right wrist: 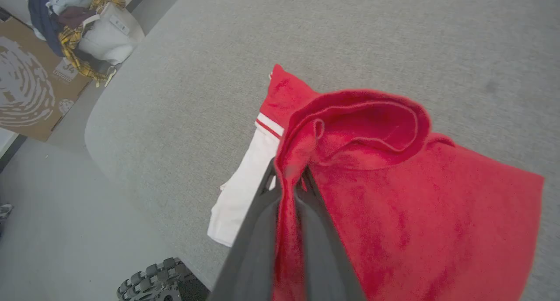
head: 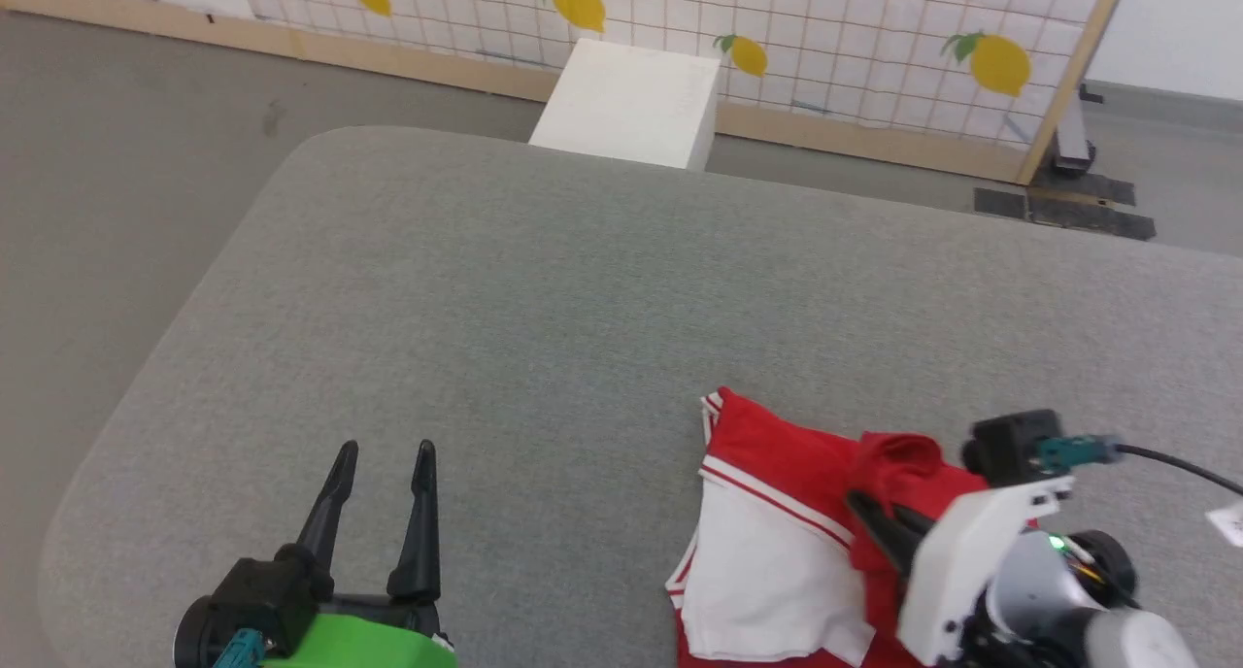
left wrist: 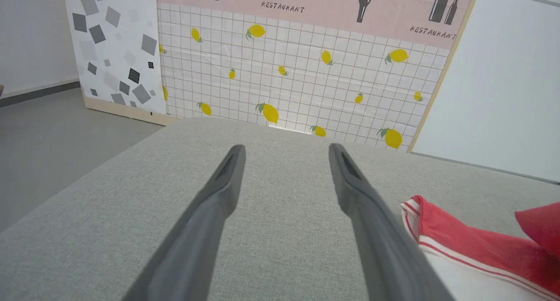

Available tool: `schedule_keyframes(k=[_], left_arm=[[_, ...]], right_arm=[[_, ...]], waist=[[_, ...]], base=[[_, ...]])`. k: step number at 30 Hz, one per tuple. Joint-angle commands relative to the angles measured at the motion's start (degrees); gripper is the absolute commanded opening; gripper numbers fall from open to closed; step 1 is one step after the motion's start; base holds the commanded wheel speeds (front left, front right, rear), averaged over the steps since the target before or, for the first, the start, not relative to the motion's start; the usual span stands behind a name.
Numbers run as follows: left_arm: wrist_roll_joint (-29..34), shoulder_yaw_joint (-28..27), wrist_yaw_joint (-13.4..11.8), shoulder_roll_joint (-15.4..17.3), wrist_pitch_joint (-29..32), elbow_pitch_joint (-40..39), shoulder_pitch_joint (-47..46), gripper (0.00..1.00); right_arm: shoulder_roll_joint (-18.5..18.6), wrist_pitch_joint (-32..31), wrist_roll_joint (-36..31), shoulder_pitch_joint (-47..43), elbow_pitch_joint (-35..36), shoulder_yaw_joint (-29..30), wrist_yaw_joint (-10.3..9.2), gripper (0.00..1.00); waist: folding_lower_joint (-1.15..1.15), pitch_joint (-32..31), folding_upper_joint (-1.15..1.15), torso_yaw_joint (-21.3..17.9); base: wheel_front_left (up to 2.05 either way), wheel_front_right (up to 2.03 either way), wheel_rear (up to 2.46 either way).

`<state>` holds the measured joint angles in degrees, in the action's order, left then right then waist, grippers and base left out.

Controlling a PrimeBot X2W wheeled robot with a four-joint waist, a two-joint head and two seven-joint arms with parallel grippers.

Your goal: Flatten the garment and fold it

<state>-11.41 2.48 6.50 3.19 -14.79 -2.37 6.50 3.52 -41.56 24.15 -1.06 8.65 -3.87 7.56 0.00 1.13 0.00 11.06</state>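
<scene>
The garment [head: 777, 522], red with a white sleeve and white-striped trim, lies mostly flat, partly folded, at the near right of the grey table [head: 583, 289]. My right gripper [head: 864, 508] is shut on a raised fold of its red cloth; in the right wrist view the fingers [right wrist: 258, 231] pinch that red fold [right wrist: 372, 161], which drapes over them. My left gripper [head: 384, 454] stands open above bare table at the near left, well left of the garment. In the left wrist view the garment's striped edge [left wrist: 437, 231] lies just right of the open fingers [left wrist: 218, 191]. Its lettering is hidden.
A white box [head: 631, 100] stands beyond the table's far edge, before a lemon-print panel [head: 777, 27]. In the right wrist view a cardboard box [right wrist: 26, 86] and a heap of clothes [right wrist: 83, 25] sit on the floor off the table's rounded corner.
</scene>
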Motion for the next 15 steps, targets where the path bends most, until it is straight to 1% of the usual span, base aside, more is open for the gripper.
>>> schedule_keyframes(k=[1, 4, 5, 9, 10, 11, 12, 15], left_arm=[[-0.12, -0.09, 0.02, -0.31, -0.2, 0.1, 0.19, 1.0], [-0.19, 0.24, 0.11, -0.31, -0.2, 0.33, 0.01, 1.0], [-0.25, 0.36, 0.15, -0.31, -0.2, 0.45, -0.15, 1.0], [-0.39, 0.39, 0.24, -0.31, -0.2, 0.74, -0.42, 1.0], [-0.42, 0.38, 0.26, -0.31, -0.2, 0.8, -0.45, 1.0], [-0.47, 0.36, 0.27, -0.31, -0.2, 0.87, -0.47, 1.0], [-0.52, 0.35, 0.28, -0.31, -0.2, 0.91, -0.47, 1.0], [-0.76, 0.21, 0.29, -0.31, -0.2, 1.03, -0.41, 1.0]], right_arm=[[-0.3, 1.24, -0.56, 1.72, -1.65, -1.35, -0.08, 0.0], [-0.54, 3.38, -1.42, 3.79, -6.72, -3.51, -0.08, 0.0], [-0.59, 4.84, -1.66, 4.96, -10.18, -4.54, -0.08, 0.0], [-0.62, 8.52, -2.28, 7.3, -16.6, -6.68, -0.08, 0.0], [-0.62, 9.36, -2.09, 7.79, -17.73, -7.62, -0.08, 0.46], [-0.63, 10.43, -1.39, 8.33, -18.91, -8.91, -0.08, 0.97], [-0.63, 11.32, -0.53, 8.75, -19.65, -9.96, -0.08, 1.0], [-0.63, 14.06, 1.89, 10.25, -21.34, -13.68, -0.08, 1.0]], waist=[[0.0, 0.36, 0.0, 1.43], [0.0, 0.82, 0.0, 2.88], [0.0, 1.12, 0.0, 3.67], [0.0, 1.6, 0.0, 4.83], [0.0, 1.63, 0.0, 4.97], [0.0, 1.68, 0.0, 5.12], [0.0, 1.72, 0.0, 5.22], [0.0, 1.7, 0.0, 5.2]], base=[[0.0, 0.0, 0.0], [0.0, 0.0, 0.0], [0.0, 0.0, 0.0], [0.0, 0.0, 0.0], [0.0, 0.0, 0.0], [0.0, 0.0, 0.0], [0.0, 0.0, 0.0], [0.0, 0.0, 0.0]])
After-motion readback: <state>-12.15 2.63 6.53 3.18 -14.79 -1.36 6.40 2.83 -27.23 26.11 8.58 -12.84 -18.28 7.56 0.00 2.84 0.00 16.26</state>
